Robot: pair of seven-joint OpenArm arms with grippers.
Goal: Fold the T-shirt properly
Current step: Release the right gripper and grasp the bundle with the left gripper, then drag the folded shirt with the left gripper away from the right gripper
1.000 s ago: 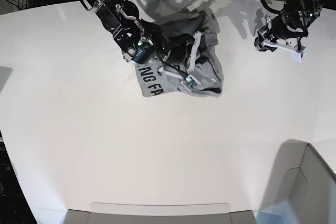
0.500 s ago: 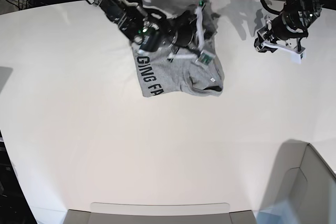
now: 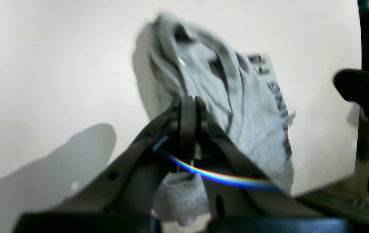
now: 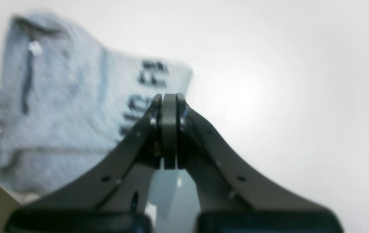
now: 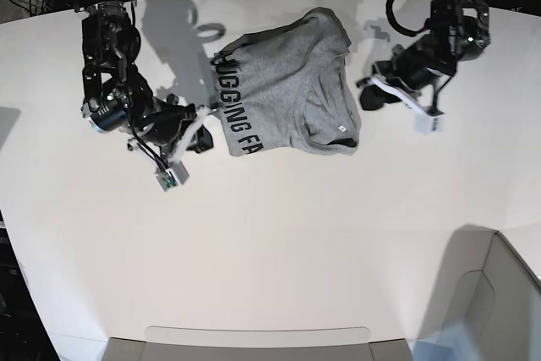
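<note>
At the left of the base view, the right gripper (image 5: 201, 140) is seen just beside the printed edge of the T-shirt (image 5: 283, 90); its fingers are pressed together with nothing visible between them, as is shown in the right wrist view. From that gripper, the shirt lies toward the middle of the table (image 5: 279, 234), in its upper part as the base view shows it. Along the shirt's left side, black lettering (image 5: 236, 109) is shown running down toward the lower left corner. The shirt is gathered into a compact, uneven bundle, about as broad as it is deep, so no clear long axis can be made out; its right-hand part runs from a rumpled upper corner down to the lower right corner, where a small white tag (image 5: 342, 128) is exposed. Farther right, just beyond that side, the left gripper (image 5: 369, 97) is seen, also closed, with no cloth visibly grasped. The shirt is thus flanked by the two grippers, and which is nearer cannot be told with confidence, since their heights are unclear. The bundle appears only partly folded. For the next fold or straightening, the right-hand part would best be reached by the left gripper, the printed side by the right; the loose layers might be dragged askew.
</note>
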